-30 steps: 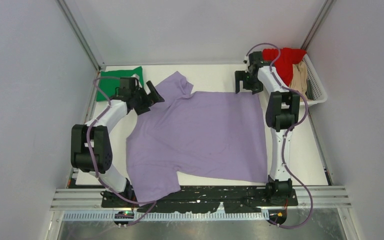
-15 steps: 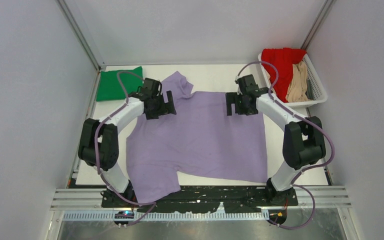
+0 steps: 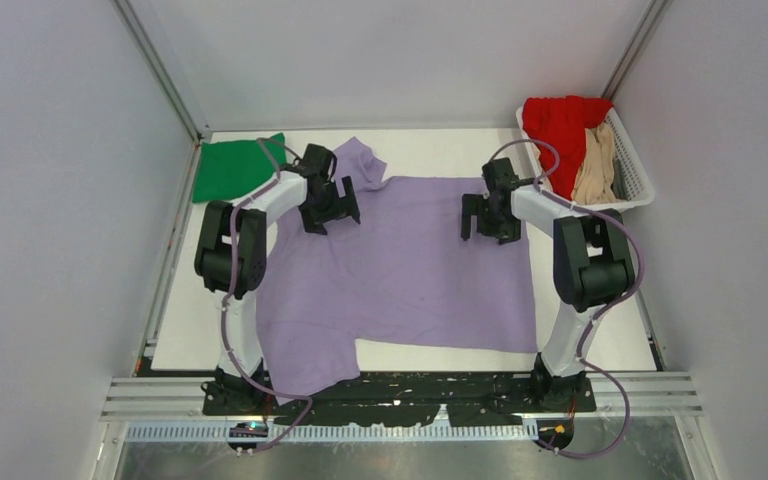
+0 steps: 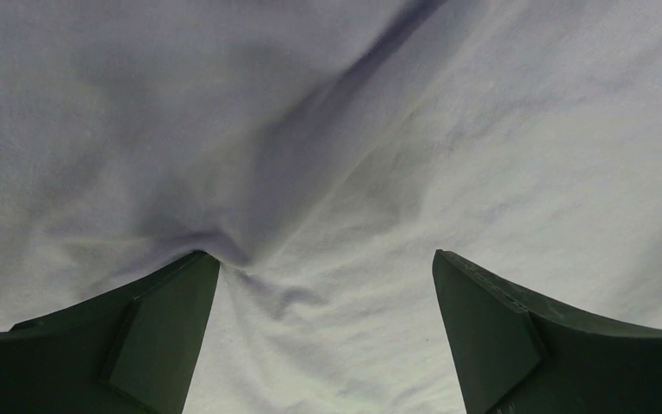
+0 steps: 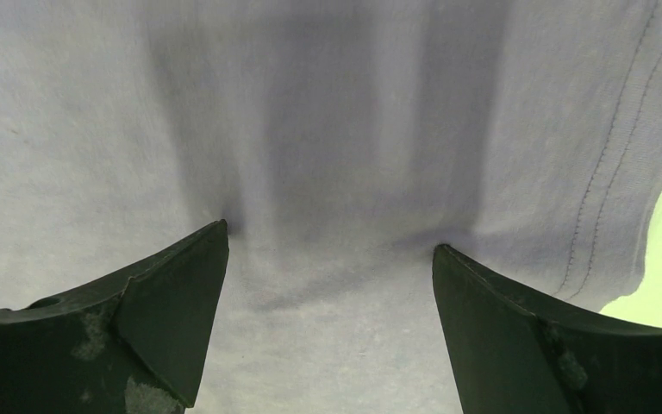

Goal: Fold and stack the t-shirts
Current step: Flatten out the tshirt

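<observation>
The lavender t-shirt (image 3: 410,270) is spread flat on the table (image 3: 430,150), directly beneath both grippers. The left gripper (image 3: 330,212) is set on its far left part and the right gripper (image 3: 490,218) near its far right edge — each with fingers spread wide, tips pressed into the cloth, nothing pinched. The shirt's long axis is laid left to right — sleeves leftward, stitched hem rightward.
</observation>
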Robot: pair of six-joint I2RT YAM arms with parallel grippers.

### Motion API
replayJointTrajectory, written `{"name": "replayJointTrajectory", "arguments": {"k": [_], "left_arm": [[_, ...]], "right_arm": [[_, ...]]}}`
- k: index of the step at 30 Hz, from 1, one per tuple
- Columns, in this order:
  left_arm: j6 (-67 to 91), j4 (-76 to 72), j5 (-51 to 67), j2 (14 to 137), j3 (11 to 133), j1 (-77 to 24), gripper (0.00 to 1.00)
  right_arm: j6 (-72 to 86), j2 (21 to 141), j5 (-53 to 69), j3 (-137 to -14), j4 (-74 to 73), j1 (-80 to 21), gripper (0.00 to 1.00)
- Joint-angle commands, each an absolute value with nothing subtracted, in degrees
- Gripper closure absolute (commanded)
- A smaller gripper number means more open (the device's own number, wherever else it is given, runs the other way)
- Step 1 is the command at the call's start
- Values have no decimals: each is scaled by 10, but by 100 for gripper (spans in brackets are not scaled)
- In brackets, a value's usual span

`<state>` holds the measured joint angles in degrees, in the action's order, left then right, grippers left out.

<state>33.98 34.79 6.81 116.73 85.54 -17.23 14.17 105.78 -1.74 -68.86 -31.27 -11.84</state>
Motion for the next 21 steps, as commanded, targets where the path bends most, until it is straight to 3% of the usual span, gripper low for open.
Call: {"name": "replayJointTrajectory", "arguments": {"k": [1,8,14,17,21], "left_arm": [[354,387,113,1210,923,-150,0],[368,440,154,1313,1080,-130,0],[350,448,161,1310,1159,-129,0],[338,439,157,1242,1124,-131,0],[331,372,148,1094,970,-139,0]], "right_arm": [[147,1109,26,-752,-298,-90,5],[142,1166,40,-841,-310,-64,5],[125,1169,20,-913,-341,-59,5],[122,1116,15,-903,-345,-59,5],[128,1001,9,-823,-320,-62,5]]}}
